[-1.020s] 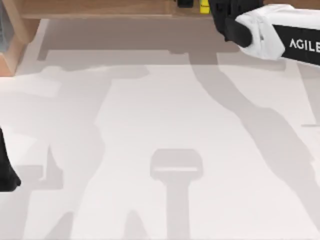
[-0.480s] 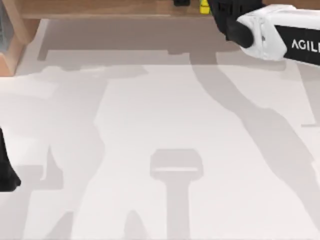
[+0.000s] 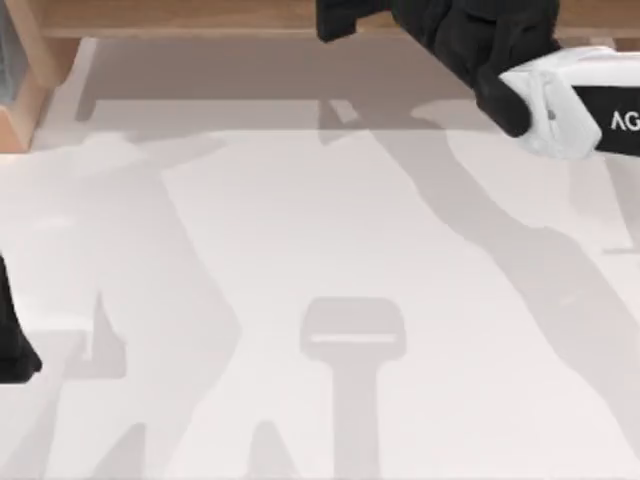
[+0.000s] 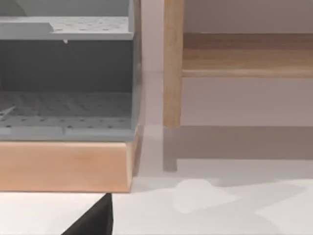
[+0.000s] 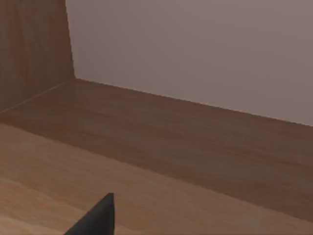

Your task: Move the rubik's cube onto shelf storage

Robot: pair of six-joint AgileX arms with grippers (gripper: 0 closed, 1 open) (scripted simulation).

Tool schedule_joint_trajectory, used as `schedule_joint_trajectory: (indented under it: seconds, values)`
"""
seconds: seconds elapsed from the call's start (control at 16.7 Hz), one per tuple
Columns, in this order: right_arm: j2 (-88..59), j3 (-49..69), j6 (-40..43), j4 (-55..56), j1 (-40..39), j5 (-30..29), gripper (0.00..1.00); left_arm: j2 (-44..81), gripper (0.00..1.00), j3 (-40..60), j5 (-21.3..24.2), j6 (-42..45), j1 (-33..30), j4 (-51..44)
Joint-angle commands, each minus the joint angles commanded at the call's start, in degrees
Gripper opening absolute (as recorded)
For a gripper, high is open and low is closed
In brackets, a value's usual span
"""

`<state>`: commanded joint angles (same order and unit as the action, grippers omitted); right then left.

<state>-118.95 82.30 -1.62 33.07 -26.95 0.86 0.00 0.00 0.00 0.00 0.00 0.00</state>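
Observation:
The rubik's cube is hidden. The shelf storage (image 3: 200,18) is a light-brown wooden board along the table's far edge, with an upright support (image 4: 172,63) and its flat board (image 5: 161,161) close under the right wrist camera. My right gripper (image 3: 400,15) reaches over the shelf's front edge at the top middle, black against the wood. One of its fingertips (image 5: 98,218) shows off to the side above the bare board, with nothing held. My left arm (image 3: 10,340) is parked at the table's left edge, one fingertip (image 4: 93,220) showing over the white table.
A grey perforated bin (image 4: 63,73) on a wooden base (image 4: 63,166) stands at the table's far left, beside the shelf's upright. The white table (image 3: 320,300) carries only the arms' shadows.
The right arm's white forearm has drawn back to the right and toward the near side. Its black gripper now spreads further left along the shelf edge. The yellow sliver of the cube no longer shows.

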Motion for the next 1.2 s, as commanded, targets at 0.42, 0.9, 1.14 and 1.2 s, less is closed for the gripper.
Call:
schedule_joint_trajectory:
  seconds: [0.42,0.9,1.14,1.2]
  values:
    - [3.8,-19.0,13.2,19.6,5.6,27.8,1.00,0.0,1.00,0.0,0.0,0.0,0.0,0.0]
    - [6.2,-43.1,41.7,40.3,25.8,47.2,1.00,0.0,1.00,0.0,0.0,0.0,0.0,0.0]
    - [6.3,-52.2,58.3,48.3,39.8,49.6,1.00,0.0,1.00,0.0,0.0,0.0,0.0,0.0]
    - [6.3,-54.0,62.4,50.0,43.4,49.5,1.00,0.0,1.00,0.0,0.0,0.0,0.0,0.0]
